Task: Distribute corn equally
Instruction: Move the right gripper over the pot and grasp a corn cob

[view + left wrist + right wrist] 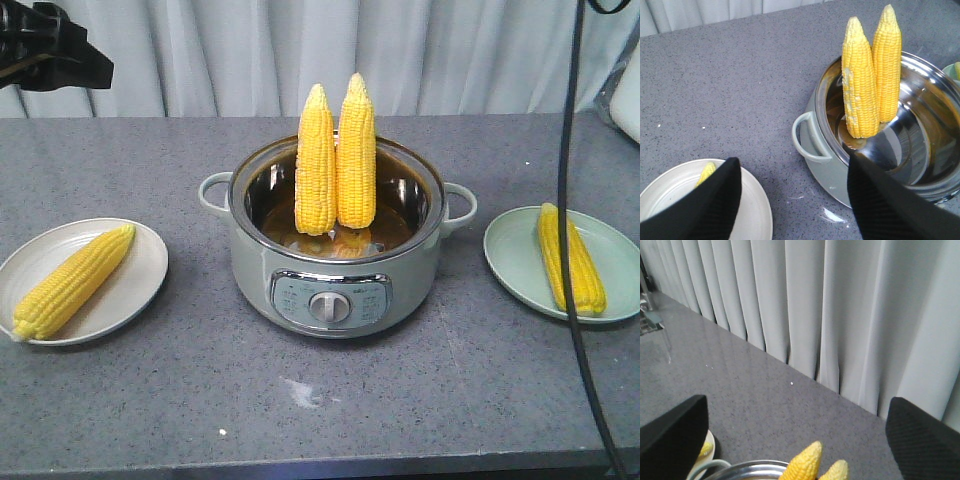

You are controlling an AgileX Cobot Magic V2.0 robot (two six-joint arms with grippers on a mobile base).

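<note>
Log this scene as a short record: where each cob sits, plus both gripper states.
pot: two upright cobs inside, side by side
white plate: single cob, lying flat
green plate: lone cob, lying flat
left gripper: open, empty
right gripper: open, empty
tally: one per plate, two in the pot

plated corn (706,172) mostly behind left gripper (792,160)

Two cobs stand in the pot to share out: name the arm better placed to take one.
Probably left. The left end effector, open, frames both cobs upright in the pot; the right end effector faces mostly curtain, only cob tips at the bottom.
</note>
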